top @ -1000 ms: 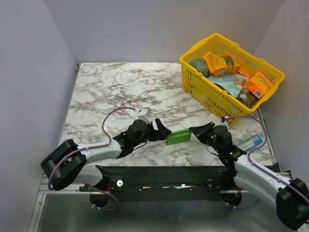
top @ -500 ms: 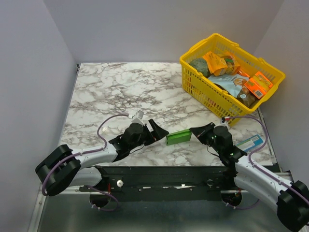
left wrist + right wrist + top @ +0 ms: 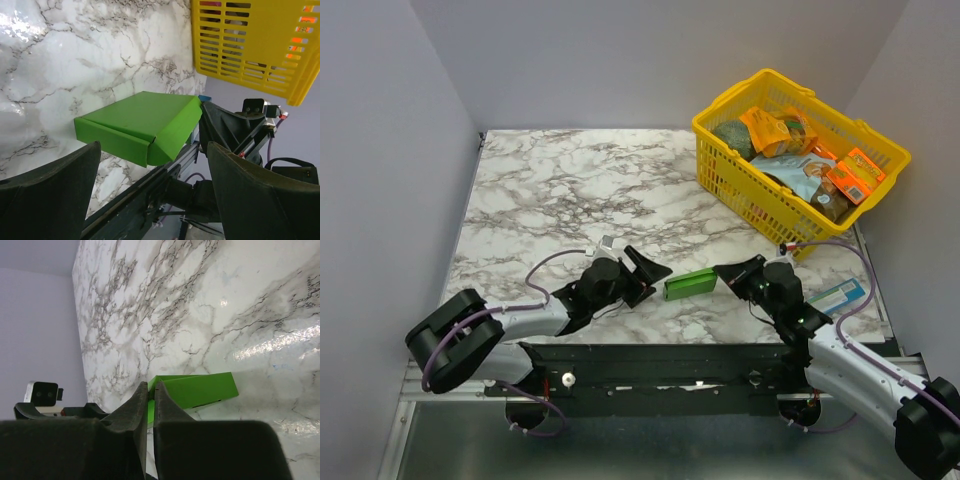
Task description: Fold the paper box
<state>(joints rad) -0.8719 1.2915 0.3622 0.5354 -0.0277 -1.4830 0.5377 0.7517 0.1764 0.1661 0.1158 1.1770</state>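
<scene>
Paper box [image 3: 689, 283] is held up over the bench [image 3: 570, 180] nr the front edge, between my two claws, long side running roughly L–R. My left claw [image 3: 657, 282] is wide open w/ nothing in it, just left of the box and apart from it. In its wrist view the box faces the gap. My right claw [image 3: 722, 271] is pinched to a thin slit on the box's right end, green card showing in the slit. Yellow basket [image 3: 745, 195] w/ food packs stands far right, well apart. Blue-white pack [image 3: 840, 296] lies beside my right arm.
</scene>
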